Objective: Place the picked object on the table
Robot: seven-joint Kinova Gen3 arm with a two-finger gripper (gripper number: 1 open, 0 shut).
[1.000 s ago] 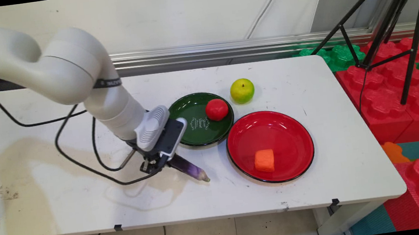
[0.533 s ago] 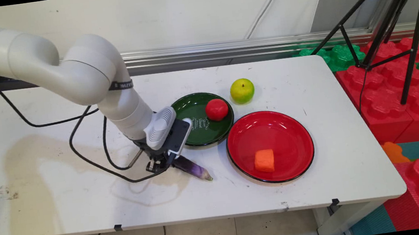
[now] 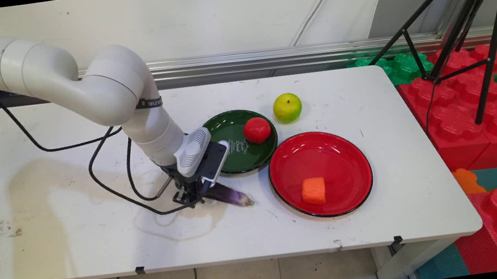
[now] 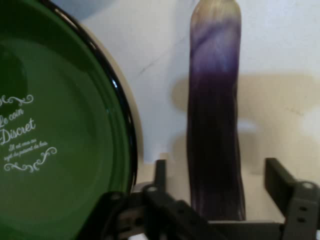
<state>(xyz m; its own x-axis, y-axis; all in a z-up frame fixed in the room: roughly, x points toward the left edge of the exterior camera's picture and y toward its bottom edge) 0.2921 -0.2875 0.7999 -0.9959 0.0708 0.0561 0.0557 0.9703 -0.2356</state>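
Note:
A purple eggplant lies low on the white table, just in front of the green plate, its pale tip pointing at the red plate. My gripper is down at its dark end. In the hand view the eggplant runs straight up between the two fingers of the gripper. A gap shows on each side of it, so the gripper stands open around it. The green plate's rim sits close on the left.
A red tomato rests in the green plate. An orange block lies in the red plate. A green apple stands on the table behind them. Black cables trail left of the hand. A tripod and foam blocks are at the right.
The arm has shifted right, closer to the green plate. The eggplant went with the hand, and its tip swung up and to the right, toward the red plate.

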